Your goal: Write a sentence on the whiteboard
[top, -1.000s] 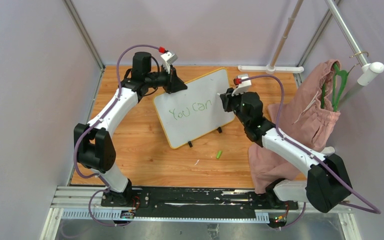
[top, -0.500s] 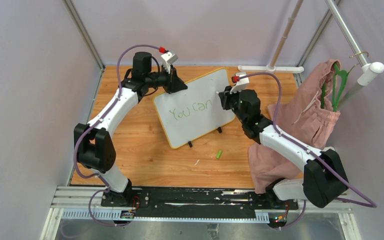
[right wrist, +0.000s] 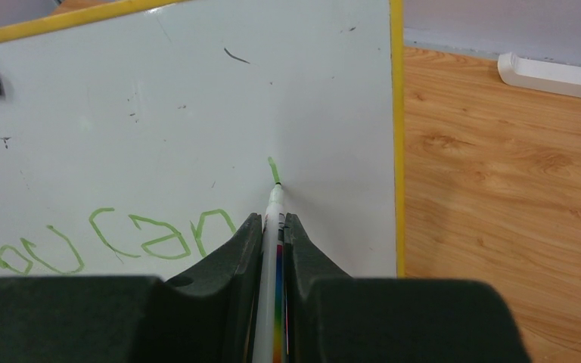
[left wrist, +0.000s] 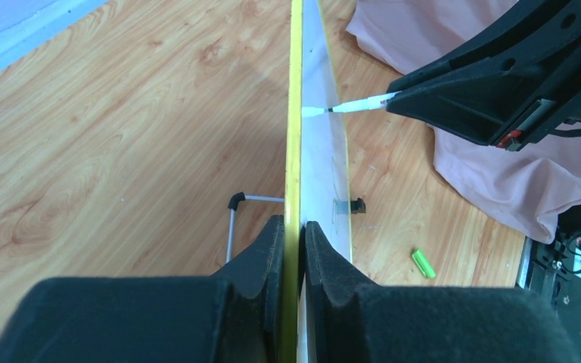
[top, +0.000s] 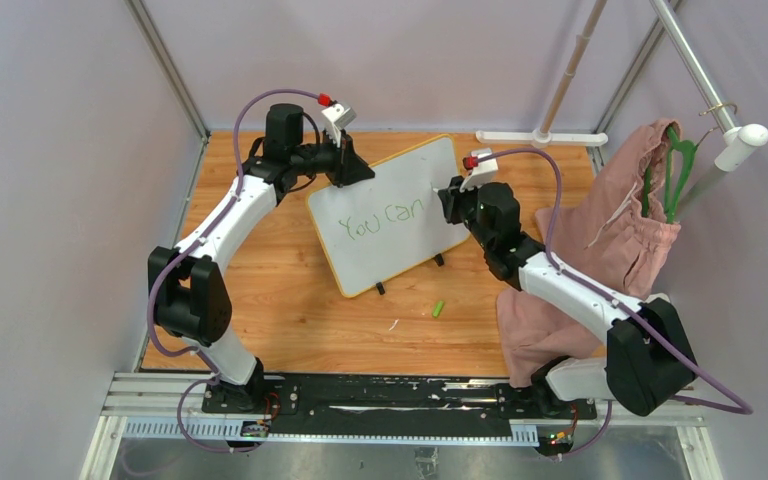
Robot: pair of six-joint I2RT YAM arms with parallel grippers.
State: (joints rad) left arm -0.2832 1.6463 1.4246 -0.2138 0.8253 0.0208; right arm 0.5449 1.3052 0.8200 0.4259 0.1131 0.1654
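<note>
The whiteboard [top: 392,215], white with a yellow rim, stands tilted on the wooden table. Green lettering [top: 383,219] on it reads "You can"; the right wrist view shows "ou can" [right wrist: 113,243] and a short new green stroke [right wrist: 273,172]. My left gripper [top: 352,167] is shut on the board's upper left edge, its pads either side of the yellow rim [left wrist: 293,189]. My right gripper [top: 447,197] is shut on a white marker [right wrist: 274,257] with a rainbow stripe. The marker tip touches the board right of "can", at the lower end of the stroke.
A green marker cap [top: 439,309] lies on the table in front of the board. A pink garment [top: 600,250] hangs from a green hanger [top: 676,170] on a rack at the right. A white rack foot [top: 540,137] lies at the back.
My right gripper with the marker has shifted slightly down against the board's right part. The left arm and the board have not moved.
</note>
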